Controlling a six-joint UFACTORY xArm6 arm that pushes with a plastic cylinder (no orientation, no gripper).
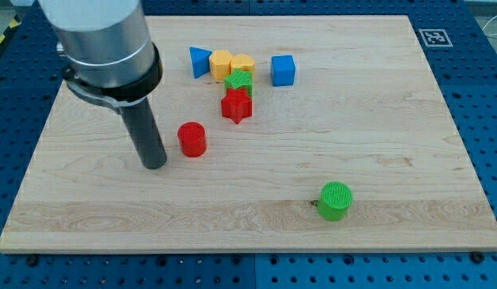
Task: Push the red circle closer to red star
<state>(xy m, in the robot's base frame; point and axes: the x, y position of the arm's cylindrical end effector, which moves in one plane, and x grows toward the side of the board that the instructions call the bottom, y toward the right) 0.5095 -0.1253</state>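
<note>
Half-hidden green star (239,79) behind red star (237,106) — my tip (155,165) left of red circle (192,140).

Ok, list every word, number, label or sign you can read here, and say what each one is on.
No readable words or numbers anywhere.
Marker: a black-and-white square code pattern at the board's top right corner; a pattern, no letters.
Blocks, such as the red circle and red star: no print.
My tip, left of the red circle: no markings.

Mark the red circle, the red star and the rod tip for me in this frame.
red circle (192,138), camera view, on its front side wall.
red star (237,105), camera view, on its top face.
my tip (155,165), camera view, at the rod's very end, left of the red circle.
</note>
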